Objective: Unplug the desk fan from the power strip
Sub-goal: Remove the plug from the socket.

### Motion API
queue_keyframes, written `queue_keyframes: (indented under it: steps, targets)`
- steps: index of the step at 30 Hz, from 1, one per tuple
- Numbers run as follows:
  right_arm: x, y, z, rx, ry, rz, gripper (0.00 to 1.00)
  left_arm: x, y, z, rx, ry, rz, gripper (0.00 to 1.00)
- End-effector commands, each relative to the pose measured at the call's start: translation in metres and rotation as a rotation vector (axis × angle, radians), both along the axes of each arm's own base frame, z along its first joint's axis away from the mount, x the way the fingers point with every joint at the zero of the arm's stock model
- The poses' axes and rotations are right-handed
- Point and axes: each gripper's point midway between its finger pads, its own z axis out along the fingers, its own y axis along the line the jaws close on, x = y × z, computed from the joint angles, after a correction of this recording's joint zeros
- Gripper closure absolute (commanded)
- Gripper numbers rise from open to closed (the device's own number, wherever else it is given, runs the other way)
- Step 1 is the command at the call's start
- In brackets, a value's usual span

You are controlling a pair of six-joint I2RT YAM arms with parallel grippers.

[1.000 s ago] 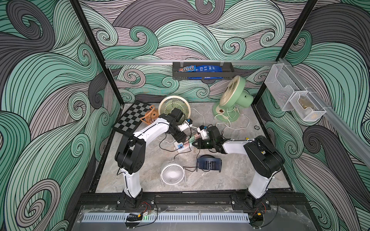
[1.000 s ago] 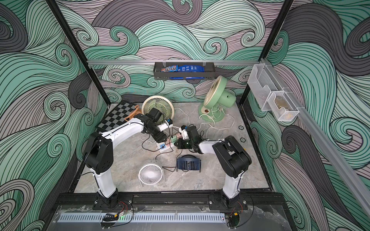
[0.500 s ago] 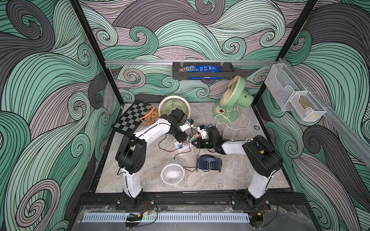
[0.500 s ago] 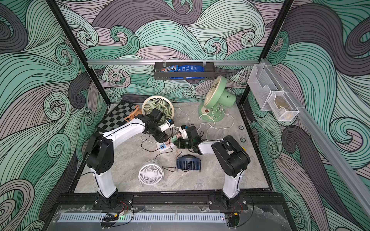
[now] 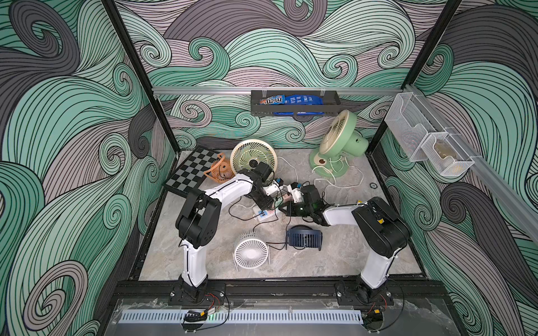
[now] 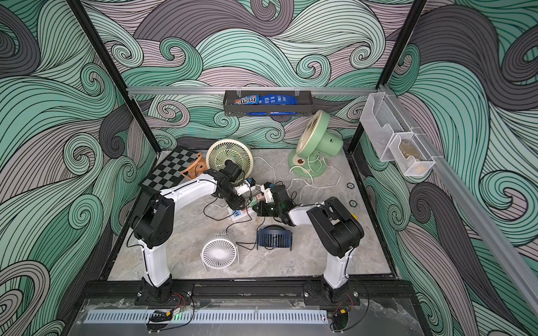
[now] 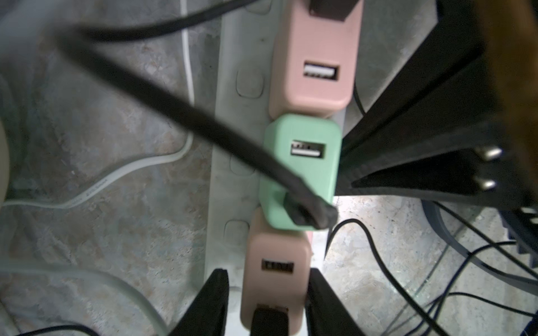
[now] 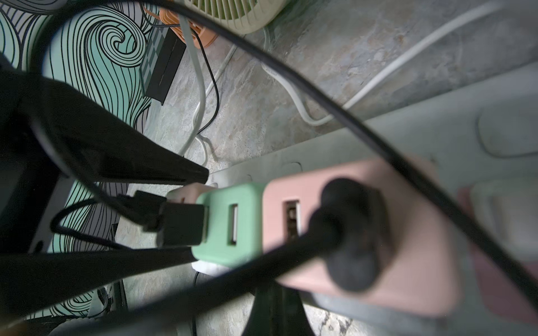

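The power strip lies mid-table, a white bar carrying a pink, a green and another pink USB adapter. My left gripper straddles the end pink adapter, which has a black plug in it. One finger touches the adapter and a gap shows at the other. My right gripper is shut, its tips against the strip's side by the green adapter. Desk fans stand around: cream, green, white, navy. Which fan's cord this is, I cannot tell.
Black and white cords tangle over the strip and the table. A chessboard and an orange fan sit at the back left. A black shelf with snack bags hangs on the back wall, mesh bins on the right.
My left gripper's jaws have drawn closer together around the end pink adapter. The right arm and the power strip have stayed where they were.
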Motion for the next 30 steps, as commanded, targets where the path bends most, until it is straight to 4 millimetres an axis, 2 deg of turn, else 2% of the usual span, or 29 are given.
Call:
queue_keyframes:
  steps: [1,3,8,16,22,30]
  targets:
    - [-0.011,-0.007,-0.017,-0.038,0.059,-0.015,1.0,0.005,-0.009,0.009,-0.012,-0.029,-0.009,0.57]
    - [-0.011,-0.007,-0.017,-0.041,0.06,-0.017,1.0,0.005,-0.01,0.008,-0.008,-0.04,-0.012,0.59]
    - [-0.01,-0.01,-0.016,-0.045,0.065,-0.033,1.0,0.003,-0.01,0.008,0.002,-0.064,-0.019,0.73]
    - [-0.013,-0.01,-0.022,-0.054,0.095,-0.05,1.0,0.007,-0.006,0.015,0.045,-0.198,-0.022,0.95]
    - [-0.014,-0.01,-0.024,-0.065,0.104,-0.059,1.0,0.011,-0.004,0.02,0.07,-0.257,-0.003,1.0]
    - [-0.015,-0.011,-0.025,-0.073,0.112,-0.065,1.0,-0.011,-0.018,0.015,-0.025,-0.024,-0.042,1.0]
